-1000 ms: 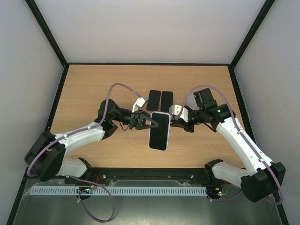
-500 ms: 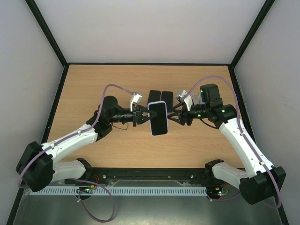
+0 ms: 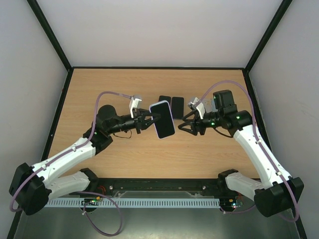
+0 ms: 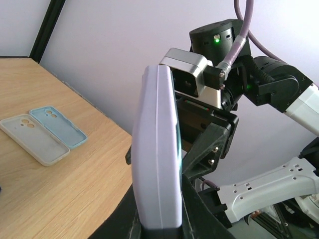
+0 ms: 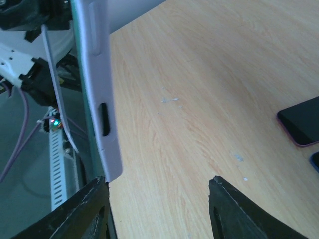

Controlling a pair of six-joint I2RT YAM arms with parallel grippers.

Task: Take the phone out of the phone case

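Note:
The phone in its lavender case (image 3: 162, 119) is held above the table, tilted, with the dark screen up. My left gripper (image 3: 148, 119) is shut on its left edge. In the left wrist view the case (image 4: 157, 149) stands edge-on between my black fingers (image 4: 199, 209), with my gripper (image 4: 159, 221) clamped on its lower end. My right gripper (image 3: 183, 125) is open just right of the phone and holds nothing. In the right wrist view the case's side (image 5: 97, 84), with its slot, hangs by my left fingertip (image 5: 92, 201), and bare table shows across my open gripper (image 5: 159, 199).
Two dark flat phone-sized slabs (image 3: 164, 102) (image 3: 177, 104) lie side by side on the wooden table behind the held phone. The left wrist view shows a cream case (image 4: 32, 142) and a light blue case (image 4: 57, 127) on the table. A dark slab (image 5: 299, 127) lies at the right.
The phone has moved left and tilted, still in my left gripper. My right gripper, which was at the phone's right edge, now stands open and apart from it.

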